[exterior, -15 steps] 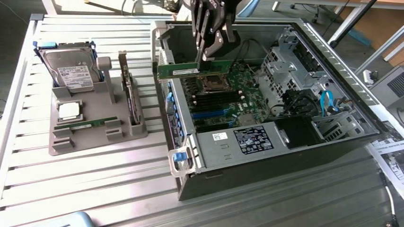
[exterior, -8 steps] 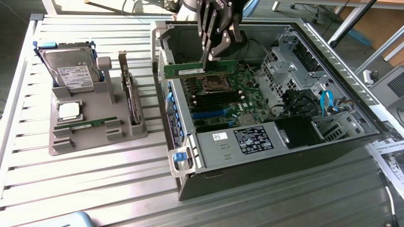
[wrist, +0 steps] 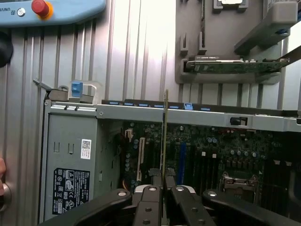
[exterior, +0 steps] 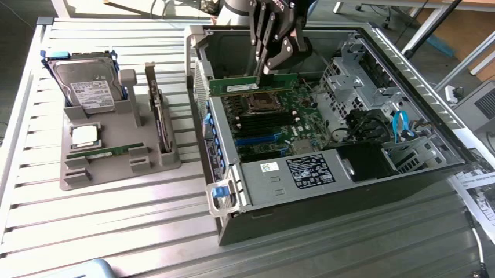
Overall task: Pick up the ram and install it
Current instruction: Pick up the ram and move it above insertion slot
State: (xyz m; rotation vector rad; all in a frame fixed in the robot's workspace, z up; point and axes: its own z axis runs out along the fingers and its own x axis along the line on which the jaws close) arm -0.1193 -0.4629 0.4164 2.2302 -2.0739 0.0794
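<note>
On the exterior view's left, your gray holder (exterior: 116, 172) carries the hard drive (exterior: 87, 81), the silver CPU chip (exterior: 83, 136) and the upright expansion card (exterior: 159, 113). To its right lies the open computer case (exterior: 309, 217). Your gripper (exterior: 267, 72) is clenched on the ram (exterior: 243, 86), pinching its upper edge. The stick hangs level, long edge down, above the far part of the motherboard (exterior: 270, 124), just over the CPU socket (exterior: 259, 103). Whether it touches the board, you cannot tell.
</note>
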